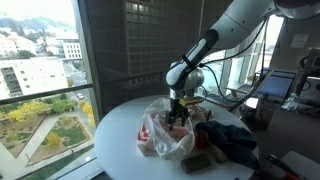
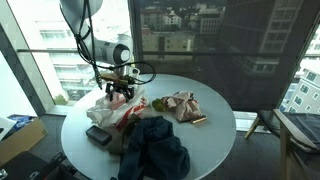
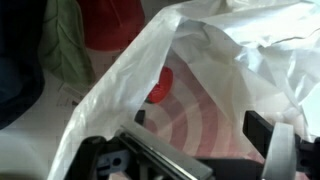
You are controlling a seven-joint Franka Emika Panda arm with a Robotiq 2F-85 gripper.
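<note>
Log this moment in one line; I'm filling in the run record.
gripper: open, low over plastic bag | plastic bag: white, red print, crumpled on round table | dark blue cloth: beside bag, untouched

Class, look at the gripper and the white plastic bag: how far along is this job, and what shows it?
Done: the gripper is positioned directly over the white plastic bag. In hand: its jaws stand open at the bag's crumpled top, gripping nothing. Left: the bag is not yet held and lies on the table, beside the dark blue garment.
</note>
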